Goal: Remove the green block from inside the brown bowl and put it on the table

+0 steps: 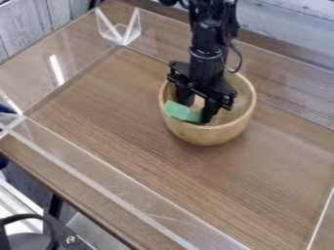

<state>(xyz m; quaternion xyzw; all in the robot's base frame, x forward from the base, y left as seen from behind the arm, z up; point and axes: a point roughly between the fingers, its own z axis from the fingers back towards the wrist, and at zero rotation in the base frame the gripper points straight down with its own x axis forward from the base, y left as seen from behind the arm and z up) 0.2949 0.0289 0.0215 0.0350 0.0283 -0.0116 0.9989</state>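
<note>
The brown bowl [209, 125] sits on the table [117, 127] right of centre. Inside it the green block [183, 112] shows at the left side, tilted and partly covered by the fingers. My gripper [200, 101] reaches straight down into the bowl from the black arm above. Its black fingers are apart and against the green block, which is a little raised toward the bowl's left rim.
Clear acrylic walls [78, 190] edge the table on the left, front and back. A small clear V-shaped stand [120, 29] is at the far left corner. Black cables [33, 232] lie below the front edge.
</note>
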